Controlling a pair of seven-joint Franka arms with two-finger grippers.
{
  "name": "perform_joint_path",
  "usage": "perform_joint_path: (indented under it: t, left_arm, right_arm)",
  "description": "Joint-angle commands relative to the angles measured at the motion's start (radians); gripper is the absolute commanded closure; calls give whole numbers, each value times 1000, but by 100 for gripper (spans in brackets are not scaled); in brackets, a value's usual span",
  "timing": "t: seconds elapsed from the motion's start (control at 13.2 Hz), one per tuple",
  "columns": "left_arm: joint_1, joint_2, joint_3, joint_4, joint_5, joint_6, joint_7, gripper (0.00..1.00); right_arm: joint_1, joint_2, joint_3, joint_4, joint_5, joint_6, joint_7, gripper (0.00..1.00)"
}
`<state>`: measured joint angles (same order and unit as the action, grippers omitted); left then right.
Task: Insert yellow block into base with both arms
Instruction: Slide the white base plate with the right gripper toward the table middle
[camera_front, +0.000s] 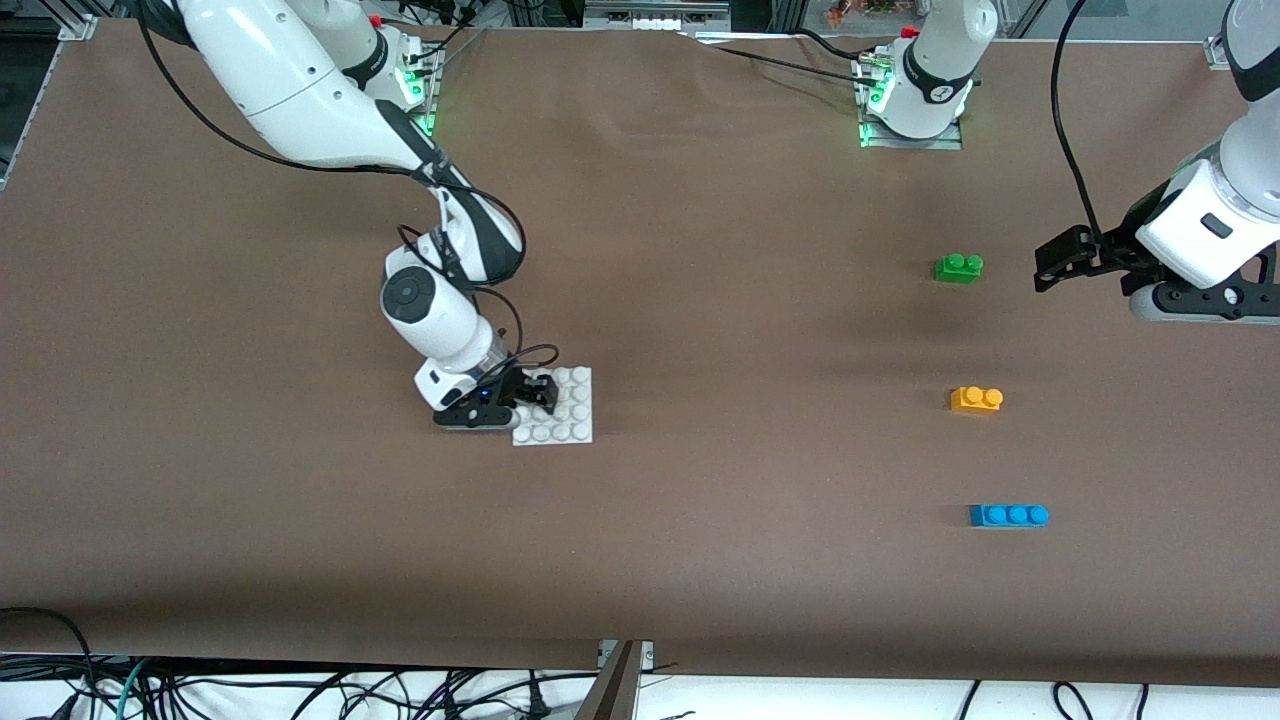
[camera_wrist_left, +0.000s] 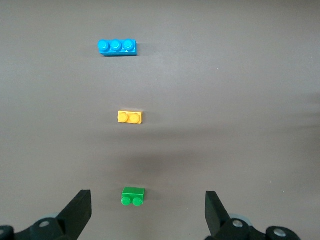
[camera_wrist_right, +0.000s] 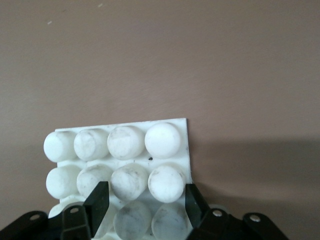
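Observation:
The yellow block (camera_front: 976, 399) lies on the brown table toward the left arm's end, between a green brick and a blue brick; it also shows in the left wrist view (camera_wrist_left: 130, 117). The white base (camera_front: 570, 420) lies flat near the table's middle. My right gripper (camera_front: 535, 392) is down on the base, its fingers part open around studs at one edge (camera_wrist_right: 146, 192); the base (camera_wrist_right: 162, 140) fills that view. My left gripper (camera_front: 1050, 265) waits in the air, open and empty (camera_wrist_left: 147, 195), over the table beside the green brick.
A green two-stud brick (camera_front: 958, 267) lies farther from the front camera than the yellow block, and shows in the left wrist view (camera_wrist_left: 133, 196). A blue three-stud brick (camera_front: 1008, 515) lies nearer (camera_wrist_left: 116, 47). Both arm bases stand at the table's top edge.

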<state>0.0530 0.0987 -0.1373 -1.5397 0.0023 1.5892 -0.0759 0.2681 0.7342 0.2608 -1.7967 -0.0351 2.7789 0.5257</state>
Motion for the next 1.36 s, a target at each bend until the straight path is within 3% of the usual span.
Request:
perform_joint_path:
  t: [0.0,0.3,0.83,1.14,1.29]
  left_arm:
    - [1,7,-2,24,-15,-12,-2,0]
    - [1,7,-2,23,-15,-12,-2,0]
    - [2,7,-2,23,-15,-12,-2,0]
    - [2,7,-2,23,-15,-12,-2,0]
    - [2,7,-2,23,-15,-12,-2,0]
  right_arm:
    - [81,91,0,98,-48,13,123,29]
    - [183,154,-32,209,-98,7,249,29]
    - [315,180,-31,272,-115,7,316,29]
    - [333,183,-31,289,-134,7,329,29]
    - [335,188,-31,292,-184,7,327,29]
